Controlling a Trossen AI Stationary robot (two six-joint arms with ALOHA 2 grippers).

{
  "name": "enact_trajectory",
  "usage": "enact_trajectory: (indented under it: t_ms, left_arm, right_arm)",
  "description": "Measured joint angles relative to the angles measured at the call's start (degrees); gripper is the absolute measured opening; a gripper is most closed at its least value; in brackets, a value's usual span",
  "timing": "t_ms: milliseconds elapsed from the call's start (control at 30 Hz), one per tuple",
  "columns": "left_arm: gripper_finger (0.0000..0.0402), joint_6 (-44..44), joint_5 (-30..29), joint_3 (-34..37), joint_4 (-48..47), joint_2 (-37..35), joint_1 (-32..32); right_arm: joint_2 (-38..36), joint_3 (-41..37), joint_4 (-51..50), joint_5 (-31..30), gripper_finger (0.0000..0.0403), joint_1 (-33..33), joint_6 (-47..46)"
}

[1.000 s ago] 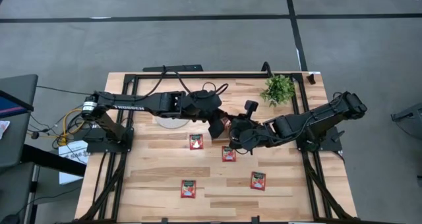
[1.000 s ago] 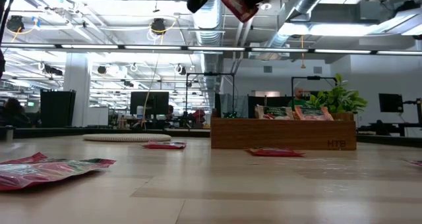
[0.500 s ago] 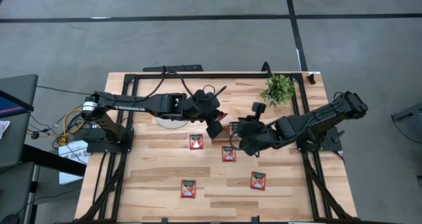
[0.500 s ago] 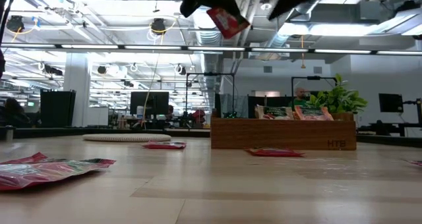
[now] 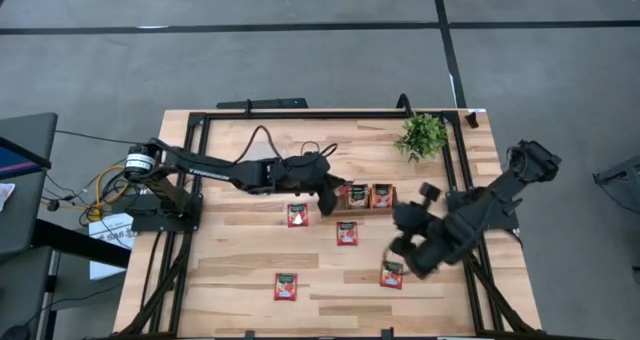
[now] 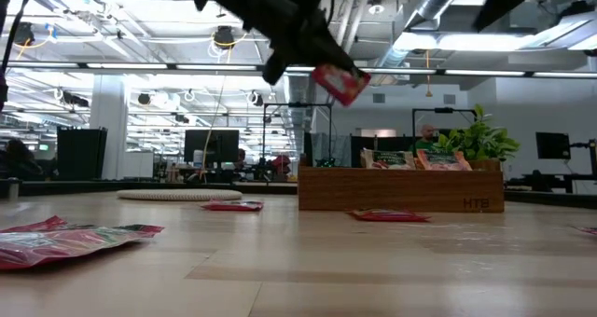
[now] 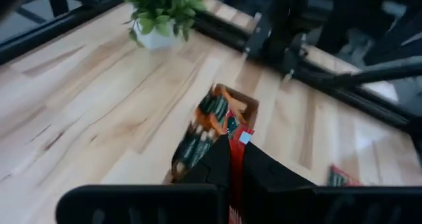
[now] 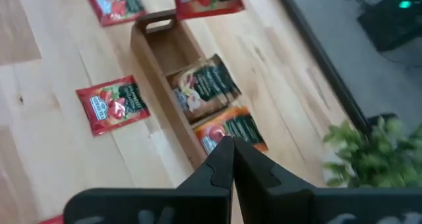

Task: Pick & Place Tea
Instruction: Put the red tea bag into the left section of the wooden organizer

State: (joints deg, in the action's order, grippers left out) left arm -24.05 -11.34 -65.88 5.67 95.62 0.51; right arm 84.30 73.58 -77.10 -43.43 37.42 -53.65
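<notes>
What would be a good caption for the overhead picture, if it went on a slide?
Left end effector carries a red tea sachet toward the wooden tray; four sachets remain on the table.

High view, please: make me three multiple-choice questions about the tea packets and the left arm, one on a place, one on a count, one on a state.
1. Where is the left gripper?
A. at the table's front edge
B. at the end of the wooden tray
C. out past the table's side

2. How many tea packets lie loose on the table, outside the tray?
A. two
B. seven
C. four

3. The left gripper is:
A. open and empty
B. shut and empty
C. shut on a red packet

Answers:
1. B, its tip meets the tray's end in the high view.
2. C, four red ones lie on bare wood.
3. C, the low view shows the packet pinched in the air.
</notes>
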Motion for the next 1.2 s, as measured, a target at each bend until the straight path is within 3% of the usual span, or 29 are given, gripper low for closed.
enact_trajectory:
  t_ms: [233,333,600,967,1200]
  left_arm:
    - [0.0,-5.52,-0.79,12.43,22.32,-0.01,0.26]
    - [0.0,-8.0,-2.41,17.14,29.82,-0.03,0.28]
    - [0.0,-10.17,-7.72,23.73,42.33,0.83,0.11]
    - [0.0,-7.76,-13.0,21.91,44.31,7.49,-1.23]
    - [0.0,-8.58,-12.86,21.81,45.71,10.76,-0.5]
  right_arm:
    - [-0.01,0.0,-11.01,-7.29,0.0,10.69,-24.71]
    - [-0.01,0.0,-12.84,-7.9,0.0,13.46,-30.07]
    - [-0.83,0.0,-12.9,-9.34,0.0,13.31,-31.81]
    - [-1.56,0.0,-12.68,-9.37,0.0,9.72,-27.52]
    - [-1.55,0.0,-12.7,-9.37,0.0,9.3,-26.9]
